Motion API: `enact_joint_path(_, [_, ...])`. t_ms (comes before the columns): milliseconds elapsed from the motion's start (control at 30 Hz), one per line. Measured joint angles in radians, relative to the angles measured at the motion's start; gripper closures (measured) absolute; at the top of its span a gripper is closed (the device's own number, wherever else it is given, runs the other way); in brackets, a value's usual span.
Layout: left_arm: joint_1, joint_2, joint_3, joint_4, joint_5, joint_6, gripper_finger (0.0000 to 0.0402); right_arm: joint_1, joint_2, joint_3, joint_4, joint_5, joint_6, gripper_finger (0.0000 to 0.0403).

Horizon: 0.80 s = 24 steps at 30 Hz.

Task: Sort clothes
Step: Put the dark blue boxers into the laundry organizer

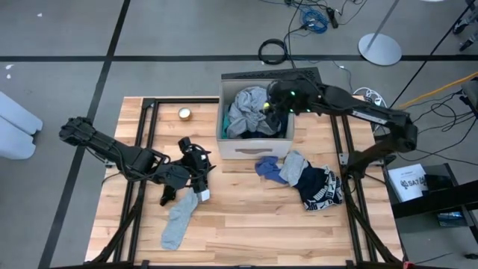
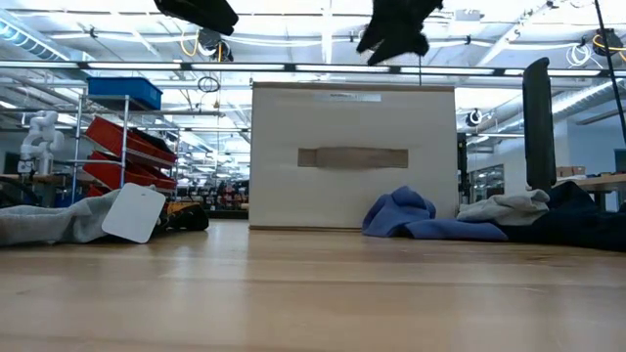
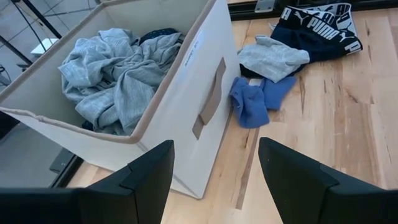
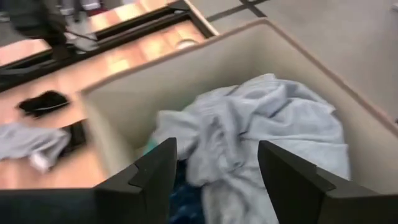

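Clothes (image 1: 250,112), crumpled grey fabric, fill the beige box (image 1: 255,142) beneath the open right gripper (image 1: 278,101); the pale plank bench (image 1: 246,217) carries loose socks (image 1: 179,218) beside the open left gripper (image 1: 196,161)

The table (image 1: 246,224) is pale planked wood with a smooth, faintly glossy finish. The beige box (image 3: 186,118) looks like matt woven cloth. Inside it, a grey garment (image 3: 115,74) is soft, crumpled knit; the blue cloth (image 3: 252,102) outside looks fleecy
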Motion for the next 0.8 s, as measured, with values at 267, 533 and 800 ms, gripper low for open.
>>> enact_joint_path(267, [0.000,0.000,0.000,-0.004,0.000,-0.005,0.0157,0.184,-0.072,0.000,-0.099,-0.002,0.042,0.0193])
enact_joint_path(533, [0.000,0.000,0.000,-0.004,0.000,-0.016,0.0157,0.421,-0.074,-0.039,-0.130,0.007,0.108,0.0193])
enact_joint_path(800, [-0.001,0.000,0.000,-0.004,0.007,-0.035,0.0157,0.612,-0.072,-0.267,0.088,0.092,0.149,0.0193])
